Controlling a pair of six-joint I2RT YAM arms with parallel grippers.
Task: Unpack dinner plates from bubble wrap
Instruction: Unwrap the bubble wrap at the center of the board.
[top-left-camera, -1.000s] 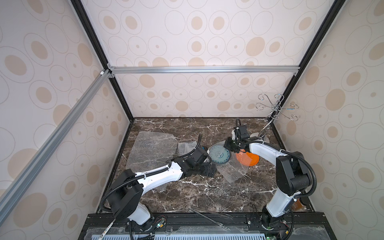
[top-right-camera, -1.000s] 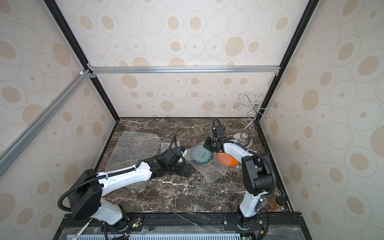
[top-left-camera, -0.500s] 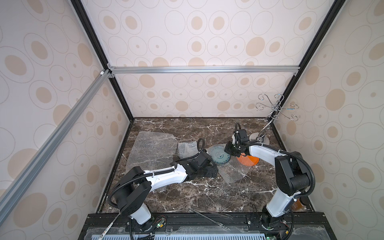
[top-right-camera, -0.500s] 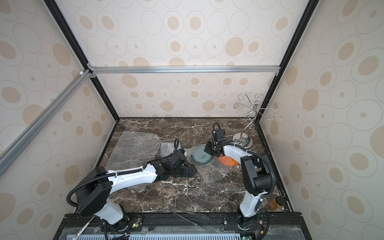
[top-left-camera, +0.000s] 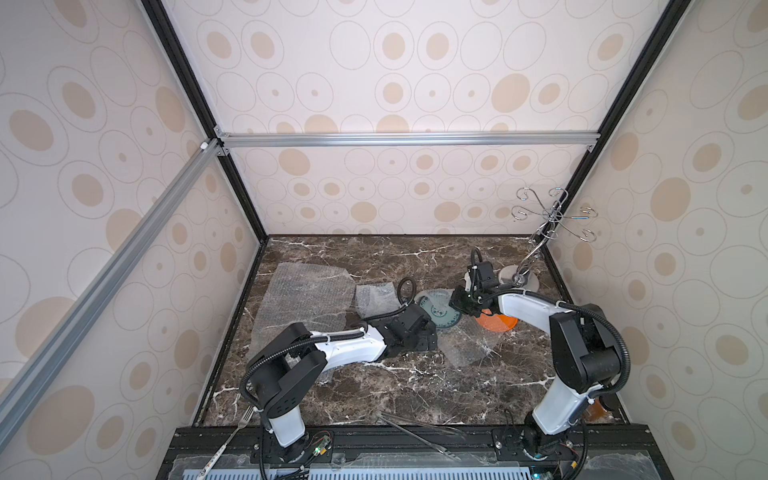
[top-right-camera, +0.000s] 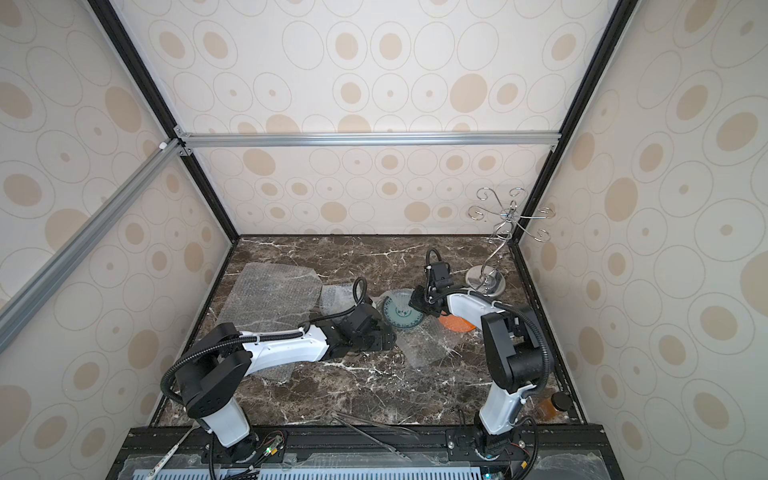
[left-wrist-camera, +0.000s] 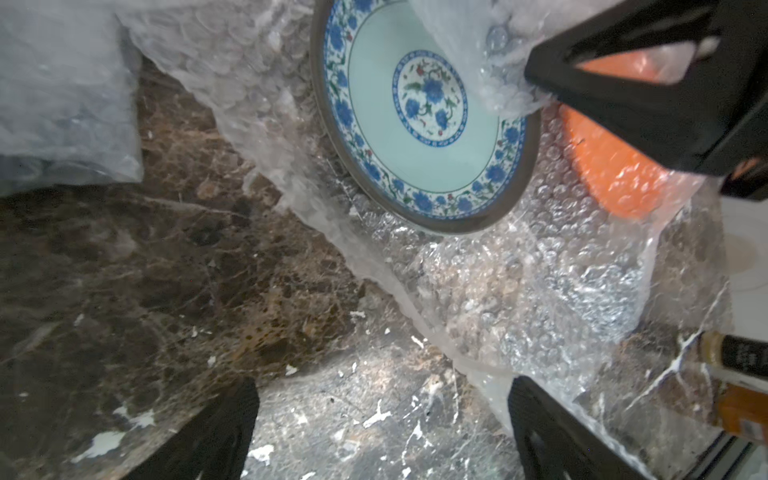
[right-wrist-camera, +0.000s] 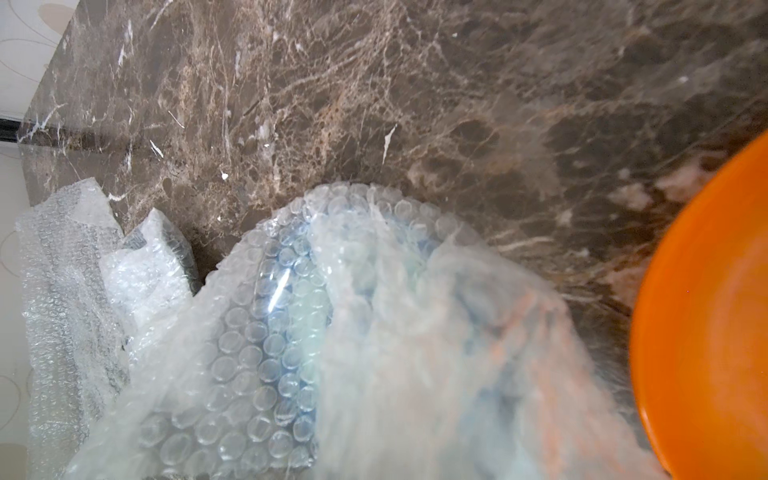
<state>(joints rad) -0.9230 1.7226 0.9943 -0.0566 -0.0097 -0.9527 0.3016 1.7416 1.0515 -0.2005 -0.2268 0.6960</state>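
The floral plate (left-wrist-camera: 424, 124), pale with a blue flower band and a dark rim, lies face up and mostly bare on its bubble wrap sheet (left-wrist-camera: 519, 291) near the middle of the tabletop (top-left-camera: 374, 386); the sheet is spread flat under the plate and runs out longest on the plate's arm-base side, while one flap of it is drawn up across part of the plate's face; the right hand (left-wrist-camera: 540, 79) is pinched closed on that flap, at the plate's rim on the side toward the orange plate (top-left-camera: 496, 323), which sits just beside the floral plate, unwrapped, partly under the same sheet; the left hand (left-wrist-camera: 380, 397) is on the plate's opposite, arm-base side, apart from it, low over bare marble at the sheet's edge, its fingers spread wide with nothing between them; so the right hand is the nearer, and the plate lies ahead of the left hand's open fingers; I judge the flap needs pulling away from the plate before the left hand can reach the rim cleanly; beyond the plate, away from the orange one, a small wrapped bundle (top-left-camera: 374, 297) has contents I cannot make out, and past it lies a large flat sheet (top-left-camera: 303, 299).
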